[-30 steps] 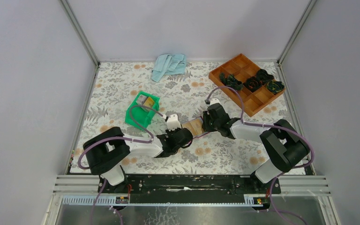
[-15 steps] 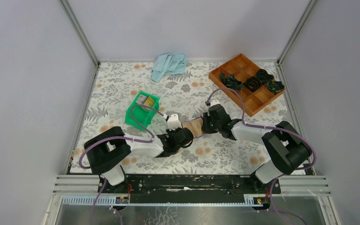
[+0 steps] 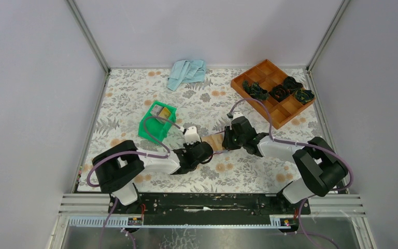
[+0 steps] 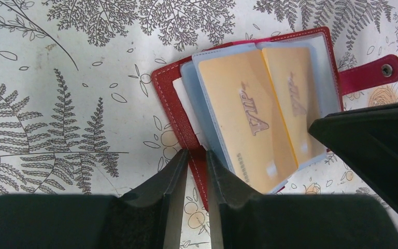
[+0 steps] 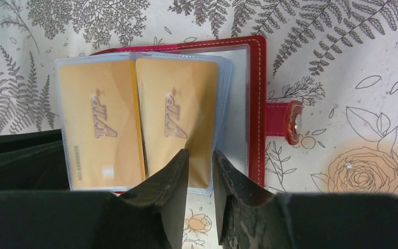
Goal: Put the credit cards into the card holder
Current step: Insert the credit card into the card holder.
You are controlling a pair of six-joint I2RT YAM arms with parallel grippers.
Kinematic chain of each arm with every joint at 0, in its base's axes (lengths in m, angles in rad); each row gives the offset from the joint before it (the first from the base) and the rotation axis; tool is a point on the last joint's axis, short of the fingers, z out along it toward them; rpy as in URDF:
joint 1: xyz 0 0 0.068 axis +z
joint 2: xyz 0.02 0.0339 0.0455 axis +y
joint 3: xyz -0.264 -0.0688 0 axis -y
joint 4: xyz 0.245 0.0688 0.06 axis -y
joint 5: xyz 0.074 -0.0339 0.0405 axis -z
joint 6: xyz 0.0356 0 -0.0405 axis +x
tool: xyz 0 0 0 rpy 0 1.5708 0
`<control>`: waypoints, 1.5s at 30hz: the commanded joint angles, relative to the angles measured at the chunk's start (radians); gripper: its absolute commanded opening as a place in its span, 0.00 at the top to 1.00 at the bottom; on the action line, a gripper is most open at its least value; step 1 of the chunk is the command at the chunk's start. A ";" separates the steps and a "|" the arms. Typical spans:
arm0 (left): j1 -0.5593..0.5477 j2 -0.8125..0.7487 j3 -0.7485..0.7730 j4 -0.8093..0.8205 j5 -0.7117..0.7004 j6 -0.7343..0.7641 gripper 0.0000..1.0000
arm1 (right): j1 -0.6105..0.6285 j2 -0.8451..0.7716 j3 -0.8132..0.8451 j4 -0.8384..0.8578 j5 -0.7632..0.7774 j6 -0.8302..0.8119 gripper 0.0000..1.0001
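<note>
The left gripper, jaws almost closed, pinches the near edge of the open dark red folding card holder to steady it on the floral table, while the right gripper, equally narrow, nips one of two sleeved gold plastic credit cards, apparently seating it.

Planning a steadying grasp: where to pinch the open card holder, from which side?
On the card holder, pinch the red cover border opposite the snap tab, coming from where the left gripper sits. It lies open and flat; that border juts past the clear sleeves, away from the gold cards.
</note>
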 commanded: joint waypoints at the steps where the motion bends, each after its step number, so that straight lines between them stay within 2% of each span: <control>1: -0.010 0.013 -0.047 -0.040 0.039 -0.002 0.73 | 0.030 -0.057 0.001 -0.014 -0.078 0.026 0.70; 29: -0.010 0.018 -0.036 -0.059 0.021 0.014 0.73 | 0.062 -0.155 0.044 -0.045 -0.076 0.035 0.70; 45: -0.010 -0.002 -0.045 -0.063 0.013 0.003 0.73 | 0.118 -0.094 0.062 0.004 -0.085 0.064 0.69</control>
